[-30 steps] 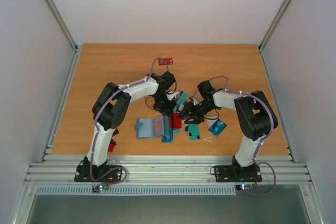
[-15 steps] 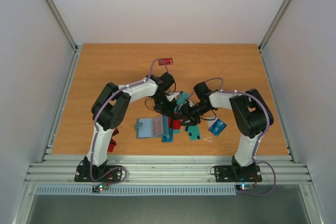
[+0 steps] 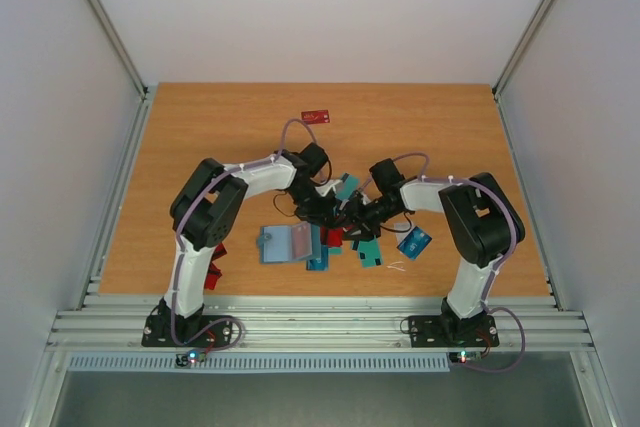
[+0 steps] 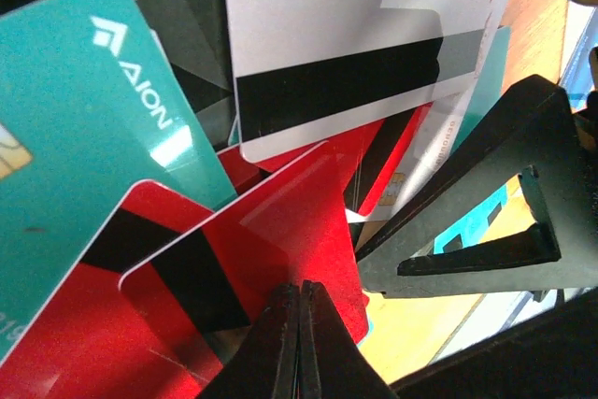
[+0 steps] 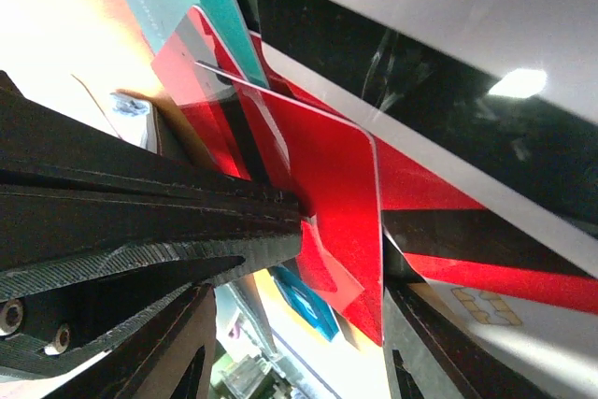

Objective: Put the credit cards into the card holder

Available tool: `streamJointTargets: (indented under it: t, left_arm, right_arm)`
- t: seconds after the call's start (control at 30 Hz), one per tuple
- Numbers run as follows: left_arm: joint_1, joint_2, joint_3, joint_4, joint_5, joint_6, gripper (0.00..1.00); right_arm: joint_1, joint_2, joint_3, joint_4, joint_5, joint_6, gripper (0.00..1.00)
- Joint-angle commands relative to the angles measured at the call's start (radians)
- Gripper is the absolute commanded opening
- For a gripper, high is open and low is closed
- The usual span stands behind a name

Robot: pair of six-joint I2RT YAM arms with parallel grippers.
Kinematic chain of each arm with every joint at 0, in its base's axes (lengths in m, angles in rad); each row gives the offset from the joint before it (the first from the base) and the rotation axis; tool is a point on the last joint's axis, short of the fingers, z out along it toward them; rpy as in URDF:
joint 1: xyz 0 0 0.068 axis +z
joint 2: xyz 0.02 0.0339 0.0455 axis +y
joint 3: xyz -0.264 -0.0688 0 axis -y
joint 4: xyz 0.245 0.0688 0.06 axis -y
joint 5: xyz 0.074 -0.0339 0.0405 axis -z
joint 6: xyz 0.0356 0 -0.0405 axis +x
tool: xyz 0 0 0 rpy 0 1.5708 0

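At frame centre a red card [image 4: 280,240] is clamped by its edge in the jaws of the left gripper [image 4: 299,298]. The jaws of the right gripper [image 5: 294,310] are held apart. The card holder [image 3: 288,243] is laid open just left. The cards are judged light, stiff and slick, and best pinched edgewise.

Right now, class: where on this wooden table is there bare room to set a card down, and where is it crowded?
Free: the far strip of the orange wooden table behind the lone red plastic card, and both far corners. Crowded: the centre, where red, teal and white plastic cards heap beside the open teal-blue folding card holder.
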Motion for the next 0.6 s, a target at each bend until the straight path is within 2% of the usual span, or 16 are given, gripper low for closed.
streamJointTargets:
  t: [0.0, 0.3, 0.57]
  left_arm:
    - [-0.011, -0.006, -0.052, -0.013, -0.032, -0.045, 0.03]
    - [0.015, -0.133, 0.030, -0.109, -0.056, -0.051, 0.09]
    - [0.022, -0.147, 0.039, -0.204, -0.225, 0.037, 0.10]
  right_arm:
    - [0.007, -0.035, 0.005, 0.137, 0.082, 0.031, 0.49]
    - [0.008, -0.038, -0.050, 0.122, 0.130, 0.026, 0.48]
    - [0.007, -0.049, -0.017, 0.074, 0.157, 0.000, 0.48]
